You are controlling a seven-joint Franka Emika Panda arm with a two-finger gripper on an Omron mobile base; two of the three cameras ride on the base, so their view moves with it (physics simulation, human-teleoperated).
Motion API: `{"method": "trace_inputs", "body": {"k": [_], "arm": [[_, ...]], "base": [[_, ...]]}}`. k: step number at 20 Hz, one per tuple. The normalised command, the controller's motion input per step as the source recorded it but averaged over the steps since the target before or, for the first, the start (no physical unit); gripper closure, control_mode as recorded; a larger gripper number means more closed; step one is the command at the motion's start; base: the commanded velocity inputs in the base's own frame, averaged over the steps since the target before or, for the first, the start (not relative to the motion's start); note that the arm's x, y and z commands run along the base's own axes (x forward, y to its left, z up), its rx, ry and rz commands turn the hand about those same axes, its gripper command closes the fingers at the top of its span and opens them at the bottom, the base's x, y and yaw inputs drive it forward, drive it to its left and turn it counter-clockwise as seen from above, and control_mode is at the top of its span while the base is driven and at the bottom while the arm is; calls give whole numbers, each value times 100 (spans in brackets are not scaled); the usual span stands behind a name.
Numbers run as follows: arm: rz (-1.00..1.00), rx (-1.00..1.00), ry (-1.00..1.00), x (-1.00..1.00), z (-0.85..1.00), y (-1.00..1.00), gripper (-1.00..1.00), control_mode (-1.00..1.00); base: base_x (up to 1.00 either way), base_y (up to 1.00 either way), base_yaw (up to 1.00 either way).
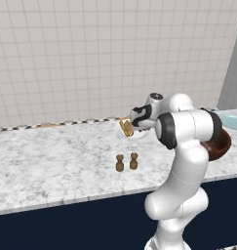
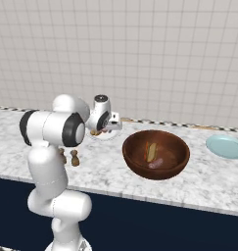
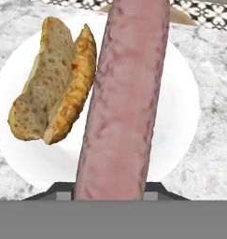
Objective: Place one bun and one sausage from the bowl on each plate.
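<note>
I hold a sausage [image 3: 124,102] in my pincer [image 3: 110,189]; it runs up the middle of the hand view, pink and long, with its near end between my finger tips, so my jaws are closed on it. Below it lies the white plate [image 3: 180,116], and on that plate, to the left of the sausage, rests a split bun [image 3: 54,84], its crumb side up.

From the right base view my pincer [image 2: 108,128] hangs over the white plate [image 2: 103,136] on the marble counter [image 2: 203,181], just left of the bowl [image 2: 155,154]. The bowl still holds a bun [image 2: 150,149] and a sausage [image 2: 157,163]. The teal plate [image 2: 226,146] sits well to the right of the bowl, bare as far as I can see.

From the left base view my arm hides most of the bowl [image 1: 220,146]; the bun [image 1: 126,128] on the white plate shows beside my hand. Two small brown shakers [image 1: 126,162] stand side by side near the counter's front, apart from the plate.
</note>
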Motion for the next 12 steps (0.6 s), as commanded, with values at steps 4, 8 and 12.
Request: {"method": "trace_inputs", "body": {"k": [4,8,12], "arm": [[0,0,-3,6,-23,0,100,-100],[0,0,0,0,-19,0,100,-100],[0,0,0,0,-6,0,-100,-100]], "base": [[0,0,0],[0,0,0],[0,0,0]]}}
